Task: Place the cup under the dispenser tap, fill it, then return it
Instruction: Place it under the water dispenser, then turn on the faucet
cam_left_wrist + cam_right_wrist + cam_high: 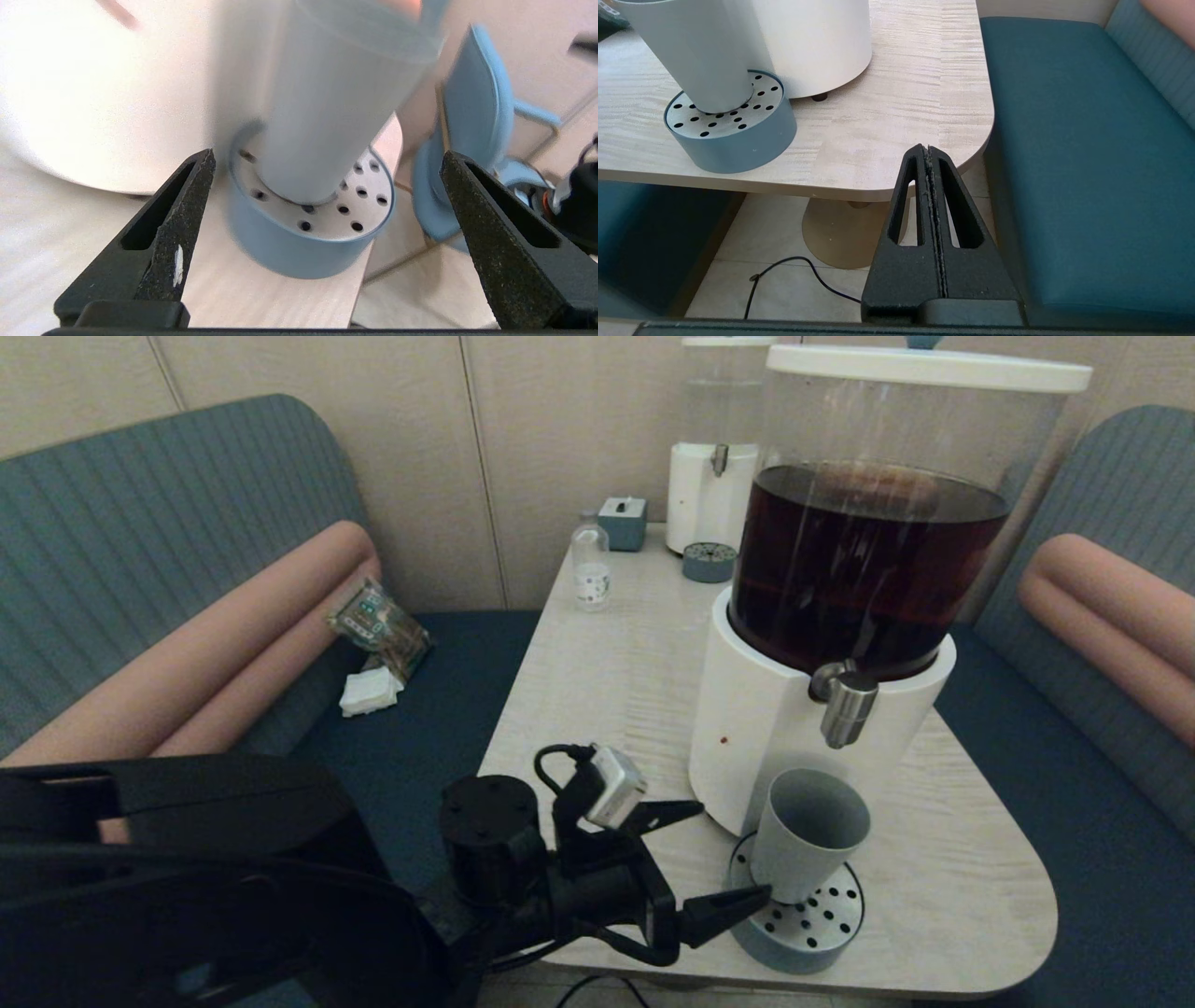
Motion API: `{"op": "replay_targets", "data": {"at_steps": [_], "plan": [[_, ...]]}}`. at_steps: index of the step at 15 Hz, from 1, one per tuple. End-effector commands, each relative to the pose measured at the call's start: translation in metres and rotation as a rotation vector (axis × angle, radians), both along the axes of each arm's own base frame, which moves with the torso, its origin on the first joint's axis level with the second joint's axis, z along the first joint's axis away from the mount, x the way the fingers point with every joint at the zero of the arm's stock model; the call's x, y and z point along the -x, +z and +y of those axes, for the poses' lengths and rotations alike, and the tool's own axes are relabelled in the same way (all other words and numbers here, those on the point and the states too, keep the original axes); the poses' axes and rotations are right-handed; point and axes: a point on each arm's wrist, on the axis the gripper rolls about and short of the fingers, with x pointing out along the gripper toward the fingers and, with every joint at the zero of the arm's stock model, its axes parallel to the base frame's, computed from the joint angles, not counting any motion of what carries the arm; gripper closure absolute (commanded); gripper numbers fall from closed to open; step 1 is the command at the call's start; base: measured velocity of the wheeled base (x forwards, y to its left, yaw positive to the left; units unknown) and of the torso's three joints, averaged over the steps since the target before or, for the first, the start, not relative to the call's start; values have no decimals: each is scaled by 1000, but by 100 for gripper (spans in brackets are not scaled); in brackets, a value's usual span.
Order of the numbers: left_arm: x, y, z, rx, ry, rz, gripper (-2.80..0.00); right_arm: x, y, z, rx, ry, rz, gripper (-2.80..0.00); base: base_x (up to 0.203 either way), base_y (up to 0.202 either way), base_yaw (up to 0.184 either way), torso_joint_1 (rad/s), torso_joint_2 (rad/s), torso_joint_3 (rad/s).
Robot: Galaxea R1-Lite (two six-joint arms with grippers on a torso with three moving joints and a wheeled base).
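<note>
The grey-blue cup stands empty and upright on the round perforated drip tray, right under the steel dispenser tap of the big white-based dispenser holding dark brown liquid. My left gripper is open just left of the cup, one fingertip close to its base, and holds nothing. In the left wrist view the cup rises between the spread fingers above the tray. My right gripper is shut and empty, low off the table's near corner.
A small clear bottle, a blue-grey box, a small round tray and a smaller dispenser stand at the table's back. The drip tray sits near the table's front edge. A packet lies on the left bench.
</note>
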Motion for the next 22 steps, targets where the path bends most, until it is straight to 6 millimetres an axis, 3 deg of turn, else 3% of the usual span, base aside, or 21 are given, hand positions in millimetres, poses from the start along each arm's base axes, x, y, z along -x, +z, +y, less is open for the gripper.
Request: {"op": "replay_targets", "data": {"at_steps": [1, 4, 5, 9, 13, 16, 20, 22], "plan": [[14, 39, 28, 62, 35, -70, -280, 0, 0, 0, 0, 0, -2, 0, 0, 0, 0, 0, 0, 0], [40, 60, 81, 71, 133, -88, -280, 0, 0, 0, -2, 0, -1, 0, 0, 0, 0, 0, 0, 0], [48, 67, 97, 81, 169, -103, 0, 0, 0, 0, -2, 0, -1, 0, 0, 0, 0, 0, 0, 0], [66, 90, 145, 155, 351, -146, 0, 0, 0, 0, -2, 0, 1, 0, 0, 0, 0, 0, 0, 0], [71, 121, 163, 299, 630, -227, 0, 0, 0, 0, -2, 0, 1, 0, 0, 0, 0, 0, 0, 0], [86, 138, 191, 380, 770, -292, 0, 0, 0, 0, -2, 0, 1, 0, 0, 0, 0, 0, 0, 0], [117, 156, 221, 481, 949, -408, 0, 0, 0, 0, -3, 0, 1, 0, 0, 0, 0, 0, 0, 0], [138, 159, 226, 521, 976, -449, 0, 0, 0, 0, -2, 0, 1, 0, 0, 0, 0, 0, 0, 0]]}}
